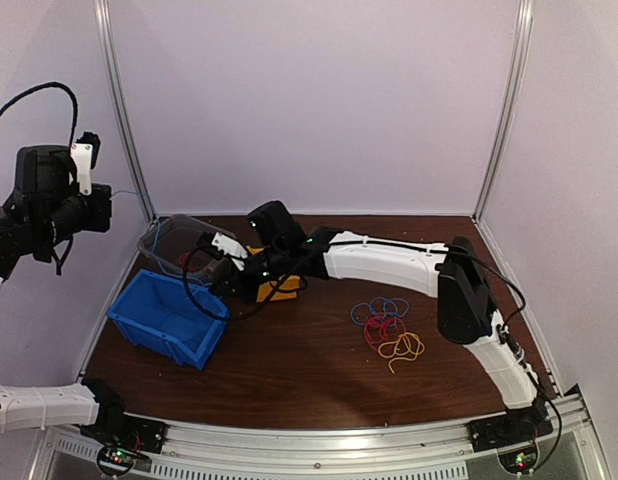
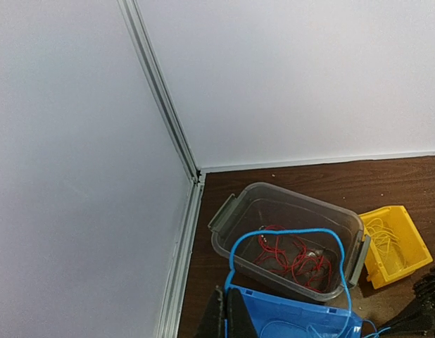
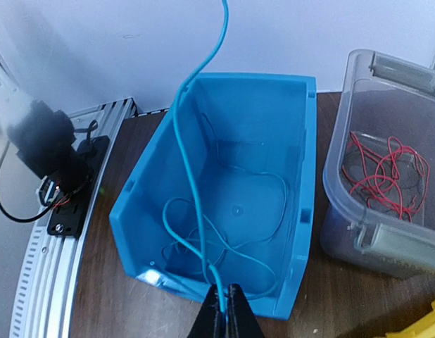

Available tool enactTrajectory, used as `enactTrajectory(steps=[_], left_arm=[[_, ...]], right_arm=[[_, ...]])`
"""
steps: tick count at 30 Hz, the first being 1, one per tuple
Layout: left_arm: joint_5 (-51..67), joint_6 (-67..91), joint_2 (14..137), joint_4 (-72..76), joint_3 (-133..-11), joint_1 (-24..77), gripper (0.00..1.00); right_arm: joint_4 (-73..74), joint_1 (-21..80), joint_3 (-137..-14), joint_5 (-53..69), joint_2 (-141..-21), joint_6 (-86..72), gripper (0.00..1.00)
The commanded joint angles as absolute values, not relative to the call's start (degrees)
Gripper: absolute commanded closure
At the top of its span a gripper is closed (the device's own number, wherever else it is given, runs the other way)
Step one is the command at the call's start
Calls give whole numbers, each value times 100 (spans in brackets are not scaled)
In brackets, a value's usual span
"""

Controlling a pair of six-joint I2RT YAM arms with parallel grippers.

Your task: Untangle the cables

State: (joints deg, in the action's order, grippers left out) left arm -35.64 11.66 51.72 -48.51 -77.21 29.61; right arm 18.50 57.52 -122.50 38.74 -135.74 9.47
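A blue cable runs slack from my right gripper up out of the top of the right wrist view. The right gripper is shut on it just above the near edge of the blue bin. In the left wrist view the same cable arches over the clear container, and my left gripper is shut on its end. The left gripper is raised high at the far left. The right gripper hangs over the blue bin. A tangle of blue, red and yellow cables lies on the table.
A clear container holding red cables stands in the back left corner. A yellow bin with pale wires sits right of it. More blue cable lies coiled in the blue bin. White walls and metal posts enclose the table.
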Motion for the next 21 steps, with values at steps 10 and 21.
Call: enactTrajectory(steps=[10, 21], left_arm=[[-4265, 1098, 4964, -4485, -7117, 2918, 100], [-4060, 981, 5035, -4474, -6400, 2909, 100]], right_arm=[[799, 6169, -13634, 3830, -14847, -78, 64], [1264, 5680, -11538, 4106, -13143, 581, 45]])
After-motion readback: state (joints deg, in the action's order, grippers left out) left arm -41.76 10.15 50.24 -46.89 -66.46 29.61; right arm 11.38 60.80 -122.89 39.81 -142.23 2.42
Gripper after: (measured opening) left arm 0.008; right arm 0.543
